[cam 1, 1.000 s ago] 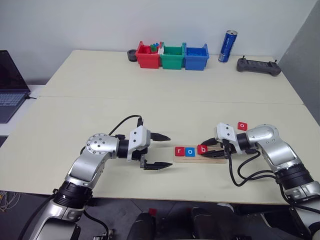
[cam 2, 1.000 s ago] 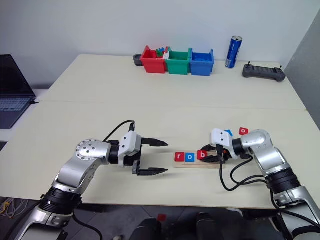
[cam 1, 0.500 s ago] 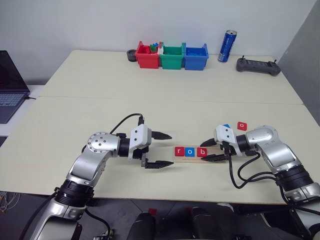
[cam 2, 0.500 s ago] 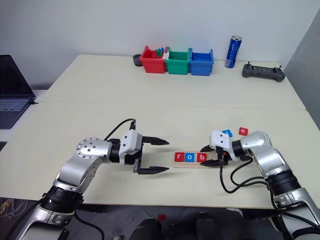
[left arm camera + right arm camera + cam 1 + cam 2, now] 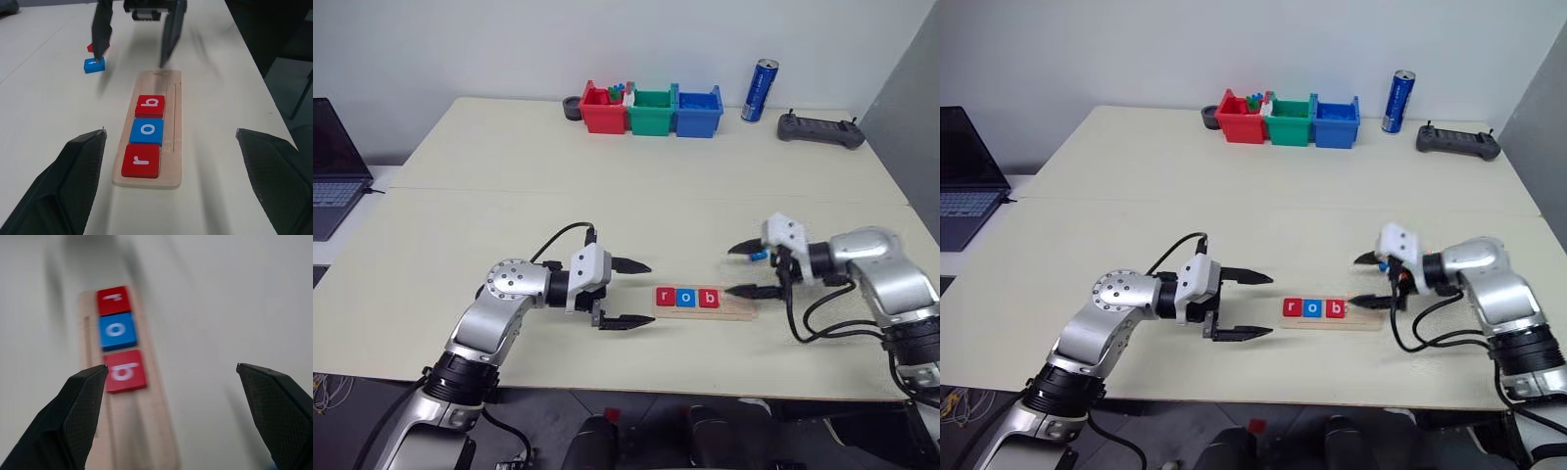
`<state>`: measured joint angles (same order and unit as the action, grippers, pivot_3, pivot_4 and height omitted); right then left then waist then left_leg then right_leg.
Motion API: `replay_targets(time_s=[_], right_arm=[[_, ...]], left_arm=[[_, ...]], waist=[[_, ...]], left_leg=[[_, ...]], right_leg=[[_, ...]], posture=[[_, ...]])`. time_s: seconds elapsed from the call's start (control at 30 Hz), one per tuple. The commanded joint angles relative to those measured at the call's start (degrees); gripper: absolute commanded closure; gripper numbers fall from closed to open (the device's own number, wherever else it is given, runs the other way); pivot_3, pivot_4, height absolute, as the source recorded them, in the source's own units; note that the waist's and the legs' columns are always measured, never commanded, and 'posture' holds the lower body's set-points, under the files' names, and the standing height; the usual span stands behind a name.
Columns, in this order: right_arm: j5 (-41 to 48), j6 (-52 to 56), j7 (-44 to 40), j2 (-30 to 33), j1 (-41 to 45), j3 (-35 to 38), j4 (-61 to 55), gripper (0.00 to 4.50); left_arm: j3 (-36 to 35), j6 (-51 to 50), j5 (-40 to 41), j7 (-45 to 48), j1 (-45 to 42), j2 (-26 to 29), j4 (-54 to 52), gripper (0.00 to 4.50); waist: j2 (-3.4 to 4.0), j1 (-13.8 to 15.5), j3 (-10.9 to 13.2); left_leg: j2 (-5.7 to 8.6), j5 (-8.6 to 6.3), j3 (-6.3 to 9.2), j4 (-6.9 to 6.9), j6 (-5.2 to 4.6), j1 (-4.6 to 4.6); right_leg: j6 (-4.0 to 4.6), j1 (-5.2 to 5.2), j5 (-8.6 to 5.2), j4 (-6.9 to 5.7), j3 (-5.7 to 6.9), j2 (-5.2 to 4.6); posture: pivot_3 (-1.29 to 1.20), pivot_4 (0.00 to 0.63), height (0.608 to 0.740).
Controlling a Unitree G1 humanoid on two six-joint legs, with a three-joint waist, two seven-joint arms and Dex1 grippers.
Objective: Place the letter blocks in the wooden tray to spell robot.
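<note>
Right now the table carries the wooden tray near its front edge, a little right of the middle. Three letter blocks sit in the tray's left part, touching in a row: a red r, a blue o and a red b; the right part of the tray is bare. The left gripper hovers just left of the tray, released, jaws wide, grasping nothing. The right gripper hangs above the tray's right end, jaws spread and empty. A blue t block lies on the table beyond the tray, beside one right fingertip, with a red block partly hidden behind it.
</note>
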<state>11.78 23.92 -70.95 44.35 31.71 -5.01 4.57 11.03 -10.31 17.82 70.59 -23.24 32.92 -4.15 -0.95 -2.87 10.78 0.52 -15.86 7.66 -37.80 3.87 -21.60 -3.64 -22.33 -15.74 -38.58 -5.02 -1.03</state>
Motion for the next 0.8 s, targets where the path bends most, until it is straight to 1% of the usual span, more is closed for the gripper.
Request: replay_targets(time_s=[0.03, 0.1, 0.13, 0.2, 0.27, 0.37, 0.47, 0.53, 0.57, 0.7, 0.8], right_arm=[[1.6, 4.6, 8.5, 0.2, -1.7, 7.5, -3.4, 0.02], [0.5, 5.7, 14.9, -0.1, -4.9, 11.2, -5.0, 0.02], [0.2, 6.0, 16.7, -0.2, -6.0, 11.9, -5.8, 0.02], [-2.0, 6.9, 24.9, -2.1, -9.5, 14.8, -7.6, 0.02], [-4.2, 8.9, 33.5, -4.9, -12.5, 17.7, -10.6, 0.02], [-5.8, 14.7, 45.1, -11.3, -14.2, 20.9, -16.2, 0.02], [-5.7, 18.5, 51.6, -16.1, -13.9, 22.4, -18.1, 0.02], [-6.0, 19.8, 57.5, -21.4, -12.4, 22.7, -17.1, 0.02], [-6.5, 19.8, 59.4, -22.8, -11.6, 22.4, -16.4, 0.02], [-6.9, 19.6, 65.1, -27.0, -8.5, 23.1, -12.9, 0.02], [-6.8, 18.1, 67.5, -28.3, -7.3, 23.2, -10.3, 0.02]], left_arm=[[-0.2, 0.2, 0.4, -0.5, -2.2, -0.7, -0.2, 0.00], [-0.3, 0.4, 0.1, -0.5, -2.7, -1.1, 0.6, 0.00], [-0.3, 0.4, 0.1, -0.4, -2.7, -1.1, 0.7, 0.00], [0.2, 0.6, 0.1, 0.2, -2.9, -1.2, 0.9, 0.00], [0.6, 0.9, 0.0, 0.7, -3.0, -1.4, 1.3, 0.00], [0.9, 1.0, 0.0, 1.0, -3.5, -1.8, 1.7, 0.00], [1.0, 1.3, 0.0, 1.3, -4.0, -2.0, 2.3, 0.00], [1.2, 1.7, -0.2, 1.9, -4.7, -2.1, 3.1, 0.00], [1.3, 1.8, -0.2, 2.1, -4.9, -2.2, 3.3, 0.00], [1.4, 1.8, -0.1, 2.2, -5.3, -2.1, 3.4, 0.00], [1.3, 1.5, 0.1, 2.2, -5.0, -1.9, 2.9, 0.00]], waist=[[0.00, 0.1, 0.0], [0.00, 0.2, 0.0], [0.00, 0.2, 0.0], [0.00, 0.3, 0.0], [0.00, 0.4, 0.0], [0.02, 0.1, 0.0], [0.02, -0.2, 0.0], [0.02, -0.3, 0.0], [0.03, -0.4, 0.0], [0.06, -0.4, 0.0], [0.06, -0.4, 0.0]], left_leg=[[0.00, 0.00, 0.00, 0.00, 0.00, 0.00], [0.00, 0.00, 0.05, 0.00, 0.00, -0.06], [0.01, 0.00, 0.03, 0.00, 0.00, -0.07], [0.02, 0.00, 0.02, 0.01, 0.00, -0.08], [0.02, 0.00, 0.03, 0.02, 0.00, -0.11], [0.02, 0.01, -0.08, 0.03, 0.01, -0.19], [0.01, 0.01, -0.16, 0.02, 0.01, -0.19], [0.00, 0.01, -0.14, 0.01, 0.01, -0.20], [-0.01, 0.01, -0.16, 0.01, 0.01, -0.18], [-0.01, 0.01, -0.21, 0.03, 0.01, -0.20], [0.00, 0.01, -0.24, 0.03, 0.01, -0.35]], right_leg=[[0.00, 0.00, 0.00, 0.00, 0.00, 0.00], [0.00, -0.02, 0.00, 0.00, 0.04, 0.00], [0.00, -0.02, 0.00, 0.01, 0.03, 0.00], [0.00, -0.03, 0.00, 0.03, 0.02, -0.01], [0.00, -0.06, 0.00, 0.02, 0.02, -0.01], [0.01, -0.27, 0.00, -0.11, -0.11, 0.00], [0.01, -0.40, 0.00, -0.29, -0.22, 0.02], [0.01, -0.40, 0.00, -0.29, -0.21, 0.06], [0.01, -0.40, 0.00, -0.29, -0.22, 0.08], [0.01, -0.46, 0.01, -0.30, -0.27, 0.08], [0.02, -0.65, 0.01, -0.34, -0.31, 0.07]], posture=[[0.00, 0.150, 0.740], [0.00, 0.150, 0.740], [0.00, 0.150, 0.740], [0.00, 0.150, 0.740], [0.00, 0.150, 0.740], [0.00, 0.150, 0.740], [0.00, 0.150, 0.740], [0.00, 0.150, 0.740], [0.00, 0.150, 0.740], [0.00, 0.150, 0.740], [0.00, 0.150, 0.740]])
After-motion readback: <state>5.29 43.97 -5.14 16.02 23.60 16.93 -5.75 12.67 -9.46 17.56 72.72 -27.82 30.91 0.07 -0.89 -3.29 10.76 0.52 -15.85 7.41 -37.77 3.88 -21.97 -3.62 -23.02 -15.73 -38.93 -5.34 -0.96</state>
